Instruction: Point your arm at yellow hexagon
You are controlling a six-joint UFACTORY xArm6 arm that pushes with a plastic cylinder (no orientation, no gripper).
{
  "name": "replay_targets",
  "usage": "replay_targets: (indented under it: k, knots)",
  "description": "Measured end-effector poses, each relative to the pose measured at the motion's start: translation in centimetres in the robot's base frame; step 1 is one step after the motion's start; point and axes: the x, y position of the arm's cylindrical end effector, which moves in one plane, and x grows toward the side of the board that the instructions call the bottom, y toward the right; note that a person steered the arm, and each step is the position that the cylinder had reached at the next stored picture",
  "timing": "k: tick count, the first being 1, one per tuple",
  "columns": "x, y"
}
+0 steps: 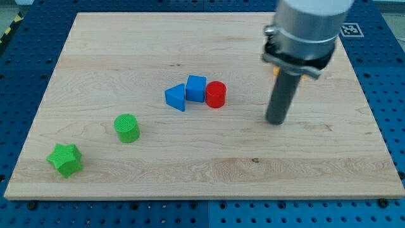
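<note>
Nearest the view's bottom, a green star block (65,159) sits by the lower left corner of the wooden board (209,164). Further up and to its right stands a green cylinder (127,128), well apart from it.

Past those, near the board's middle, three blocks huddle in a row: a blue triangular block (176,97), a blue cube (195,88) touching it, and a red cylinder (216,94) pressed against the cube's right side.

The arm comes down from the view's top right, its grey body upright, ending in the dark rod. My tip (275,121) rests on the board, well to the right of the red cylinder and apart from every block. There are no fingers here to open or close, only the bare rod.

A sliver of yellow-orange (275,71) peeks out just behind the rod's left edge, below the collar; its shape is hidden, so I cannot tell whether it is the yellow hexagon.
</note>
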Motion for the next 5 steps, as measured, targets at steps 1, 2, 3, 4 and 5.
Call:
replay_targets:
  k: [1, 2, 3, 4, 5]
  knots:
    - [-3.2, 5.0]
    - [-4.5, 8.2]
    - [-7.0, 7.9]
    - [-9.2, 7.2]
    - [-9.4, 7.2]
